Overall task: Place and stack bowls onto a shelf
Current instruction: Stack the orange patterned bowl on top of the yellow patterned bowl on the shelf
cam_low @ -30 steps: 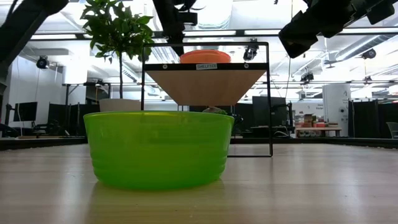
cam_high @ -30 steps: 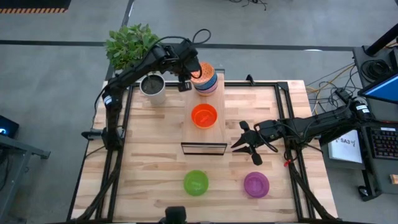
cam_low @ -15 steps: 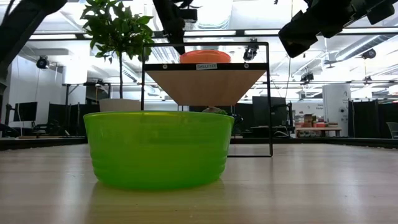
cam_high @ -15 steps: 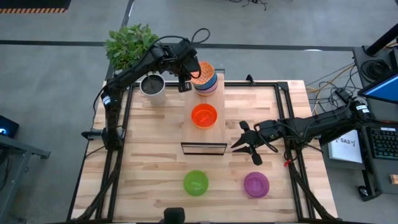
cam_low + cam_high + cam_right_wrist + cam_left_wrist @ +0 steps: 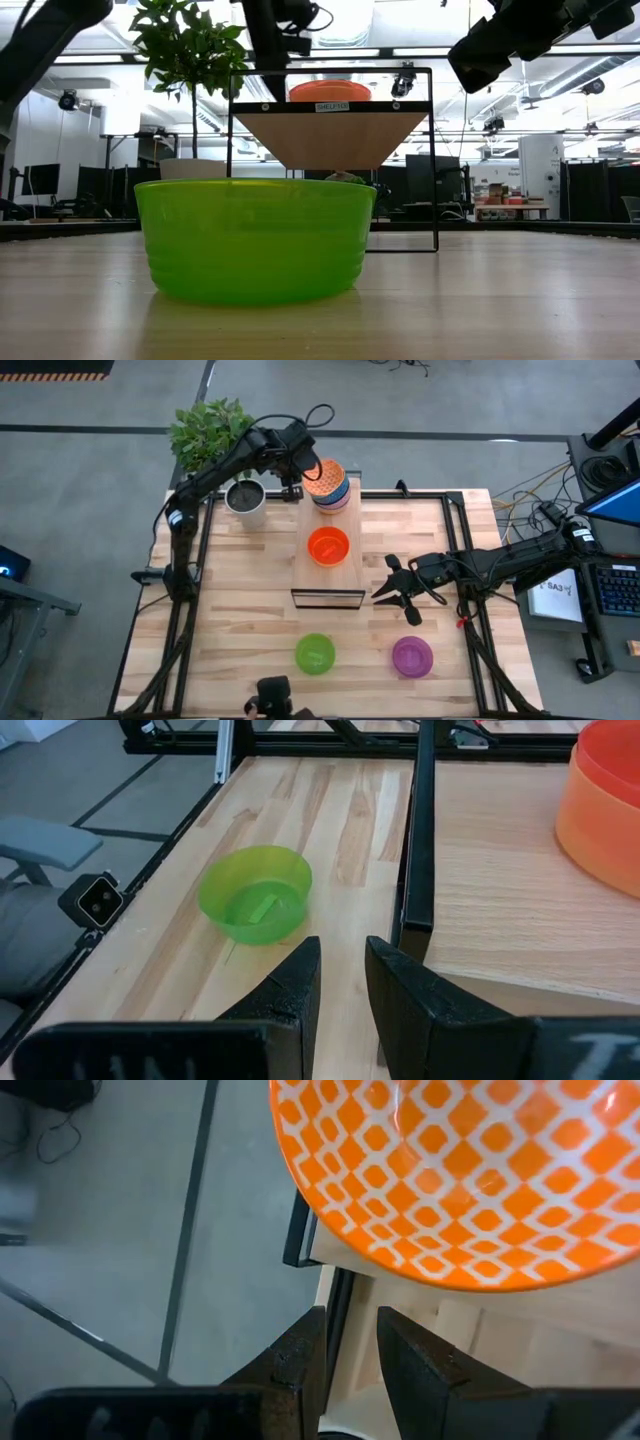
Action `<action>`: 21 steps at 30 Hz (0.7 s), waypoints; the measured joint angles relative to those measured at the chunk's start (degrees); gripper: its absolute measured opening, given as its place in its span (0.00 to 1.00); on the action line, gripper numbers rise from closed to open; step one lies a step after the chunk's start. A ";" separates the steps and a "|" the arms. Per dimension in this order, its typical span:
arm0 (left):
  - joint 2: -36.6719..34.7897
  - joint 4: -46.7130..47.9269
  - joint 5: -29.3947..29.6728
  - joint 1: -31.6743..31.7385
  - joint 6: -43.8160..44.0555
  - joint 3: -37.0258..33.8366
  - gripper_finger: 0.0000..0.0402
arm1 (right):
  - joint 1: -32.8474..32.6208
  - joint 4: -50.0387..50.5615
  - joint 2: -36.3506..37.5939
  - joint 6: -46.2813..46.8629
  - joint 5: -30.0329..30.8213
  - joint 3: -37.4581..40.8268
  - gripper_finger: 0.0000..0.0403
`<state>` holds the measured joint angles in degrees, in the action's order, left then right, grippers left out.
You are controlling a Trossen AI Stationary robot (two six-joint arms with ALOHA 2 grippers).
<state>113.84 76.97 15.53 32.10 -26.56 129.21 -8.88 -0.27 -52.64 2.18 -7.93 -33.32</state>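
Observation:
A stack of bowls (image 5: pixel 329 487) stands on the far end of the pale wood shelf (image 5: pixel 330 580); its top bowl is orange-and-white patterned (image 5: pixel 470 1170). A plain orange bowl (image 5: pixel 328 546) sits on the shelf's middle. A green bowl (image 5: pixel 315 653) and a purple bowl (image 5: pixel 412 656) rest on the tabletop near its front edge. My left gripper (image 5: pixel 294 486) hovers just left of the stack, fingers close together and empty (image 5: pixel 350 1355). My right gripper (image 5: pixel 384 594) hangs right of the shelf's near end, fingers close together and empty (image 5: pixel 342 980).
A white plant pot (image 5: pixel 247 503) with a leafy plant (image 5: pixel 210 430) stands at the far left corner, close to my left arm. The shelf is raised on a dark frame (image 5: pixel 434 160). The green bowl fills the low view (image 5: pixel 255 240).
My left gripper has drawn back a little from the stack's left rim, toward the table's left and far edges. The stack and the other bowls have stayed where they were.

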 joint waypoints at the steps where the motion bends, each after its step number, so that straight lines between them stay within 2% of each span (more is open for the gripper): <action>1: 0.35 -0.04 0.00 0.00 -0.24 0.00 0.19 | 0.00 0.00 0.00 0.01 -0.01 0.00 0.18; 21: 1.99 -3.21 -5.60 -2.46 -1.25 0.07 0.19 | 0.02 -0.02 0.00 -0.58 0.49 0.02 0.18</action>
<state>115.83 73.76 9.93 29.64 -27.81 129.27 -8.86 -0.30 -52.64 1.61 -7.44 -33.30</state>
